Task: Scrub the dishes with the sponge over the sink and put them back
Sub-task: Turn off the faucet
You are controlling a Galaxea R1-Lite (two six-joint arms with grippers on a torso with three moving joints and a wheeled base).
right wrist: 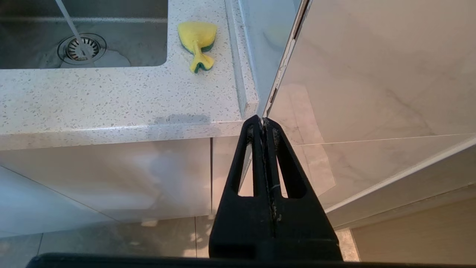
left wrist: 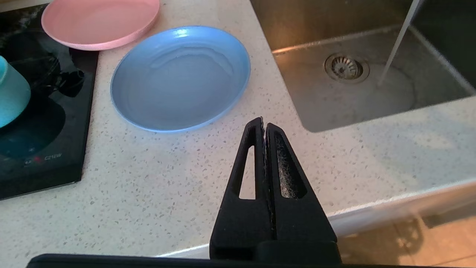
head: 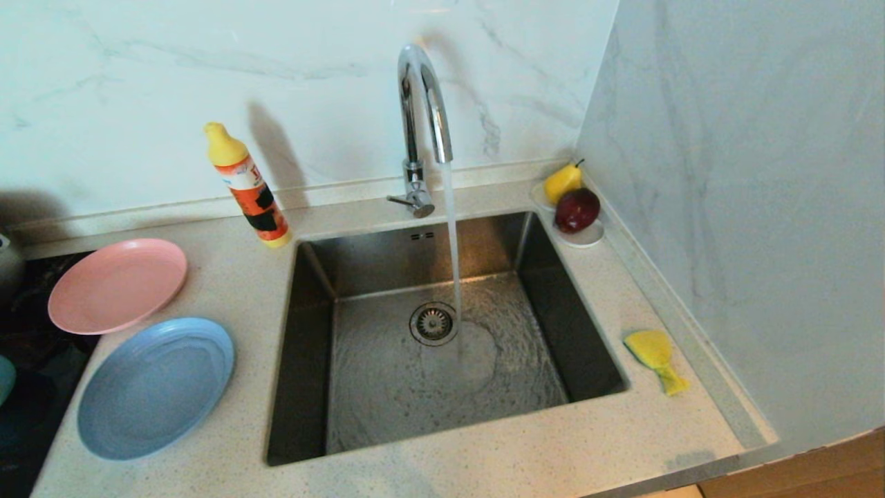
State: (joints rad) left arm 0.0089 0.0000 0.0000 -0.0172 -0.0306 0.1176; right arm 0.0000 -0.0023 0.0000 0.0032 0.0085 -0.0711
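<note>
A pink plate [head: 117, 284] [left wrist: 100, 22] and a light blue plate [head: 156, 387] [left wrist: 180, 77] lie on the counter left of the sink [head: 308, 360] [left wrist: 372, 100]. A teal bowl [head: 4, 379] [left wrist: 11, 93] rests on the black hob at the far left. The yellow sponge [head: 655, 357] [right wrist: 197, 41] lies on the counter right of the sink. Water runs from the chrome tap [head: 423, 124] into the basin. My left gripper [left wrist: 263, 122] hangs shut and empty over the counter's front edge, near the blue plate. My right gripper [right wrist: 262, 121] is shut and empty, above and in front of the counter's right corner.
A yellow-capped detergent bottle [head: 249, 187] stands behind the sink's left corner. A yellow pear [head: 563, 182] and a red apple [head: 577, 209] sit on a white saucer [head: 588, 238] at the back right. A wall [head: 747, 207] closes the right side. A black hob [left wrist: 37, 149] is at left.
</note>
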